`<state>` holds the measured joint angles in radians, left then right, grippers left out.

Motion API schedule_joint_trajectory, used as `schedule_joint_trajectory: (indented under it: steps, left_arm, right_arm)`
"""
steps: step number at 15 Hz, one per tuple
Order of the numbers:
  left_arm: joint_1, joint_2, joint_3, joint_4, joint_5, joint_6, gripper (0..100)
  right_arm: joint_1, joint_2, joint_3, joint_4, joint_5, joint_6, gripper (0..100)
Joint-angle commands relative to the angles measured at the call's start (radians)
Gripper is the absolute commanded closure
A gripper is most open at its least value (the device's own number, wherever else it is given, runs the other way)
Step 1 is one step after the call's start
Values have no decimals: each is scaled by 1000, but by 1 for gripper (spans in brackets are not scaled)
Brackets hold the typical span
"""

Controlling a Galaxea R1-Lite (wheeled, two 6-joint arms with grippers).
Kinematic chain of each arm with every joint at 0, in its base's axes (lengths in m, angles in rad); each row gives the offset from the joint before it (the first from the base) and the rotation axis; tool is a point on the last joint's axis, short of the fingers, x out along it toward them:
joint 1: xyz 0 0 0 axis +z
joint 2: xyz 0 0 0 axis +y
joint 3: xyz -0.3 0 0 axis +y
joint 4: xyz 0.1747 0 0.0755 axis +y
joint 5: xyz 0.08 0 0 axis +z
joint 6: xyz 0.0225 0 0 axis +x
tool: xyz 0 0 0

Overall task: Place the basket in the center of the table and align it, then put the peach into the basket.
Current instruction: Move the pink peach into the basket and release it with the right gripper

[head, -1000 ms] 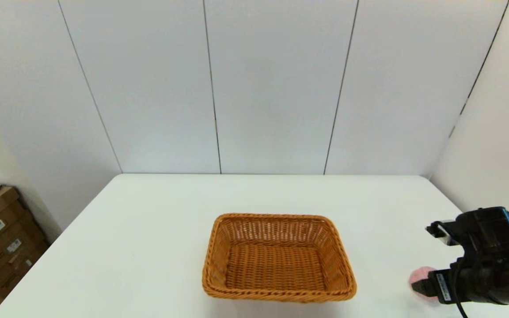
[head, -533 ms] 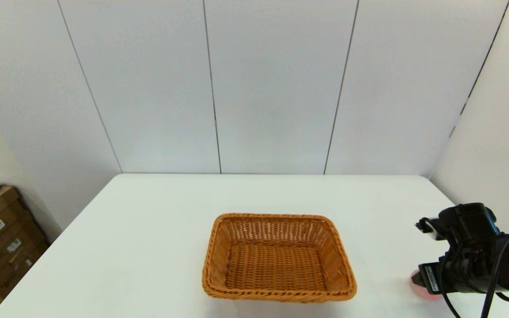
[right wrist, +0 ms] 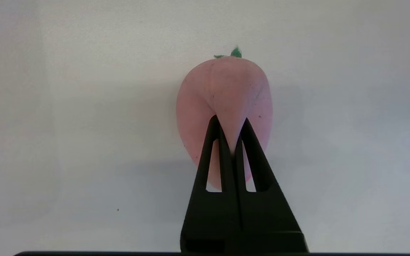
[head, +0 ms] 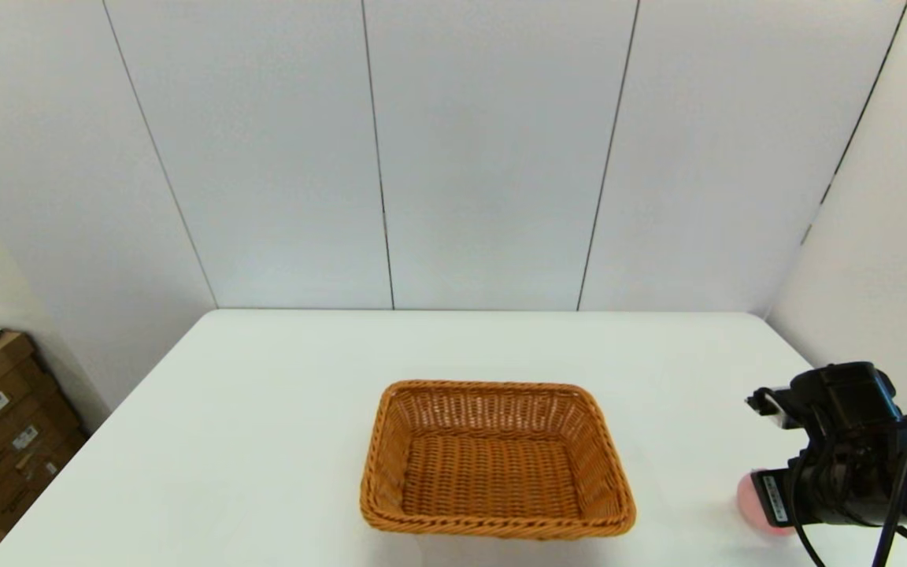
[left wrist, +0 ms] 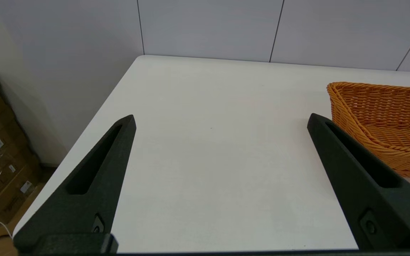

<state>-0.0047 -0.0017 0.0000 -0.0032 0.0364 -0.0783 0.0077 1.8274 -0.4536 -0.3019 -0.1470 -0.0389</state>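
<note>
Pinching a fold of the peach point(right wrist: 224, 103) between nearly closed fingers, the right gripper point(right wrist: 229, 122) is low over the table point(head: 264, 441), well to the right of the basket point(head: 497, 461), which sits empty and square near the middle. The fruit's skin dimples inward at the tips, so I'd judge it soft, light and squashy, better held across its full belly than by a pucker that might slip free. The left gripper point(left wrist: 221, 121) hangs parked left of the basket, fingers spread wide, holding nothing.
</note>
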Motion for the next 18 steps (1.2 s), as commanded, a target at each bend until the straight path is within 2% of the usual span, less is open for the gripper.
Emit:
schedule_joint_trajectory:
  steps: [1, 3, 6, 8, 11, 13, 14, 18]
  left_arm:
    - [0, 0, 0, 0, 0, -1, 0]
    - [0, 0, 0, 0, 0, -1, 0]
    - [0, 0, 0, 0, 0, -1, 0]
    - [0, 0, 0, 0, 0, -1, 0]
    - [0, 0, 0, 0, 0, -3, 0]
    - [0, 0, 0, 0, 2, -3, 0]
    - [0, 0, 0, 0, 0, -3, 0]
    - [0, 0, 0, 0, 2, -3, 0]
  right_arm:
    - [26, -116, -5, -8, 30, -2, 100]
    - [141, -267, -65, 14, 80, 4, 100]
    - [408, -392, -203, 90, 76, 37, 100]
    - [522, -381, -254, 112, 76, 37, 100]
    - [641, -275, -318, 112, 76, 39, 100]
    - [675, -191, -352, 110, 76, 40, 100]
    - [675, -149, -362, 110, 75, 44, 0]
    - [669, -85, -390, 99, 69, 82, 0]
